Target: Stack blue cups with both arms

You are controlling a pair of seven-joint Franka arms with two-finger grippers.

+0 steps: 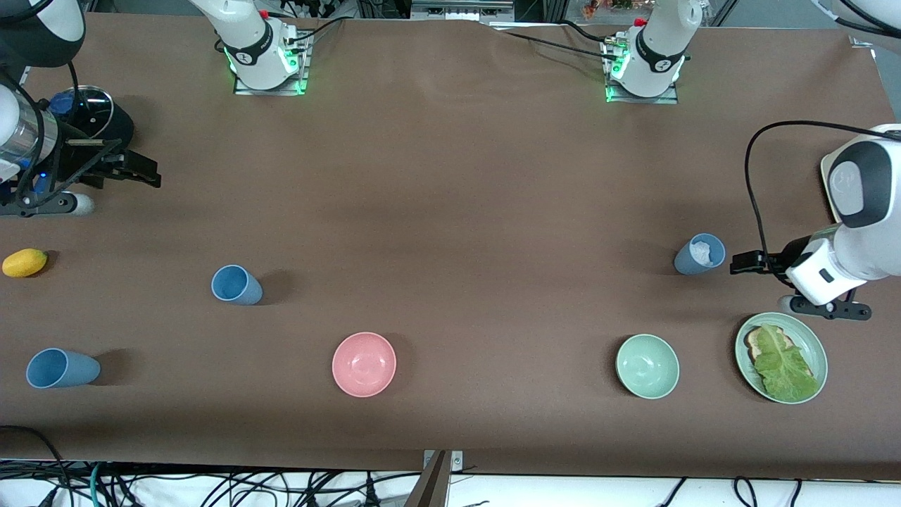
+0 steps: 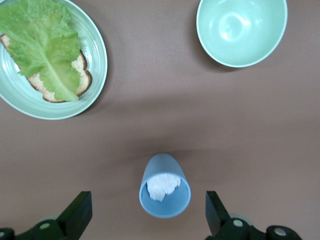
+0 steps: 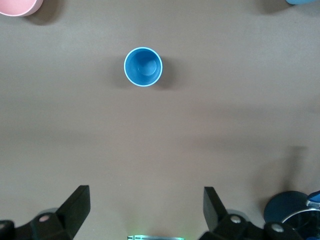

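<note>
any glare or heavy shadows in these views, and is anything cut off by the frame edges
Front view: soft shadows beside each upright blue cup, green base lights glowing at the top, right gripper partly cropped at the edge. Left wrist view: bright highlight inside the pale-green bowl, plate cut off. Right wrist view: even light, pink bowl barely in frame.

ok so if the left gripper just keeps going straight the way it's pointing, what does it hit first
Most likely the blue cup with something white inside. The left gripper is open, and in the left wrist view that cup stands centred between its fingers, just ahead. Height is hard to judge, so it could pass over the rim.
</note>
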